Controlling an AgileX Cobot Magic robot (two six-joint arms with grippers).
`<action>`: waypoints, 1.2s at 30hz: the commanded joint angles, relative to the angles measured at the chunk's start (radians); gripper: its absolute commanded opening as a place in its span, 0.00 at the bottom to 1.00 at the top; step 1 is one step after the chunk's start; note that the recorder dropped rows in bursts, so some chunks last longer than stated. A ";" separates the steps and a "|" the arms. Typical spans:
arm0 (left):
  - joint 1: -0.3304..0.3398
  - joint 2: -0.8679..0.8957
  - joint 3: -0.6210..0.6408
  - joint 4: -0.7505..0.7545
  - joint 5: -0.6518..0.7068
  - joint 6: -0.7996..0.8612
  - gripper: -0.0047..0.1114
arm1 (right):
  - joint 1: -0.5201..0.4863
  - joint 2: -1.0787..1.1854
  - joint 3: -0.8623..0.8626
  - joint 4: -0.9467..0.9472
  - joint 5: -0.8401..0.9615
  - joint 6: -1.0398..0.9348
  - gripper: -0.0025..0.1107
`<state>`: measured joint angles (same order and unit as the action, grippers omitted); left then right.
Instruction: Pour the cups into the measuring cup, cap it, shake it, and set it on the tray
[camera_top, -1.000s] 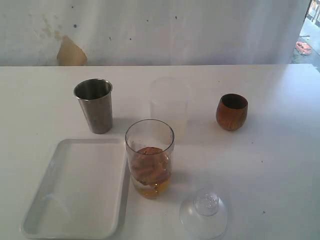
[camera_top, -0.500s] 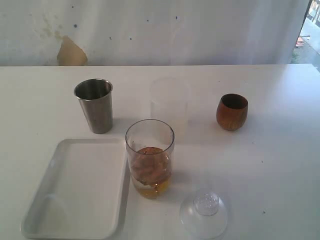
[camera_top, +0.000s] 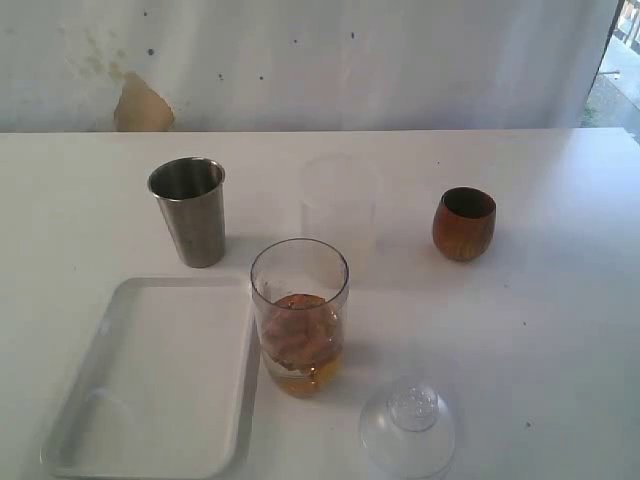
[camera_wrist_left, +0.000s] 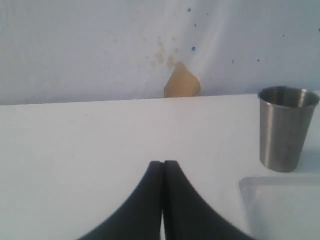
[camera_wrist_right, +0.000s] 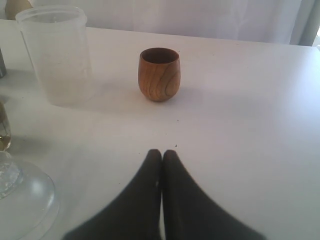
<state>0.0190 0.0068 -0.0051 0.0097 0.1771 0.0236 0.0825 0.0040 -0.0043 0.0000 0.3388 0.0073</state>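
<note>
Both pincers are sitting pressed together and gripping nothing: left pincer (camera_wrist_left: 163, 167), right pincer (camera_wrist_right: 162, 155). The measuring cup (camera_top: 299, 315) is already holding amber liquid (camera_top: 298, 372) in its lower third, so I'm judging at least some pouring done; can't tell whether either cup is empty. Capping, shaking and traying are all outstanding. The dome cap (camera_top: 407, 428) is lying loose on the table (camera_top: 560, 330) close beside the right pincer, with the measuring cup just past it to the same side. The wooden cup (camera_wrist_right: 159, 74), rounded with grained brown walls, is standing straight ahead of the right pincer, well apart. The steel tumbler (camera_wrist_left: 286, 129), tapered and brushed, is standing ahead of the left pincer and off to one side, with a corner of the tray (camera_top: 75, 400), shallow smooth white plastic, nearer. The frosted cup (camera_top: 339, 215) is standing clear.
</note>
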 joint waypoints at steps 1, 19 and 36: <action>0.003 -0.007 0.005 -0.010 -0.052 -0.074 0.04 | -0.005 -0.004 0.004 0.000 -0.002 0.000 0.02; 0.004 -0.007 0.005 0.049 0.039 -0.056 0.04 | -0.005 -0.004 0.004 0.000 -0.002 0.000 0.02; 0.004 -0.007 0.005 0.049 0.025 -0.045 0.04 | -0.005 -0.004 0.004 0.000 -0.002 0.000 0.02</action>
<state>0.0190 0.0043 -0.0051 0.0542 0.2165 -0.0197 0.0825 0.0040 -0.0043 0.0000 0.3388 0.0073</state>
